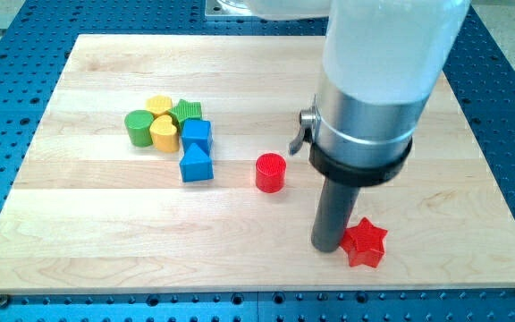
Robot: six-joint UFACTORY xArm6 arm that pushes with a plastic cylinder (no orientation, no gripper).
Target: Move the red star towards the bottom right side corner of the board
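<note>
The red star point(365, 242) lies on the wooden board point(105, 224) near the view's bottom right. My tip point(327, 246) rests on the board just to the star's left, touching or nearly touching it. The rod hangs from the arm's large grey and white body, which hides part of the board above it.
A red cylinder point(271, 173) stands left of and above my tip. A cluster sits at the view's upper left: a green cylinder point(138, 128), a yellow cylinder point(158, 105), a yellow heart-like block point(164, 133), a green block point(187, 111), a blue block point(197, 134), a blue triangle point(196, 165).
</note>
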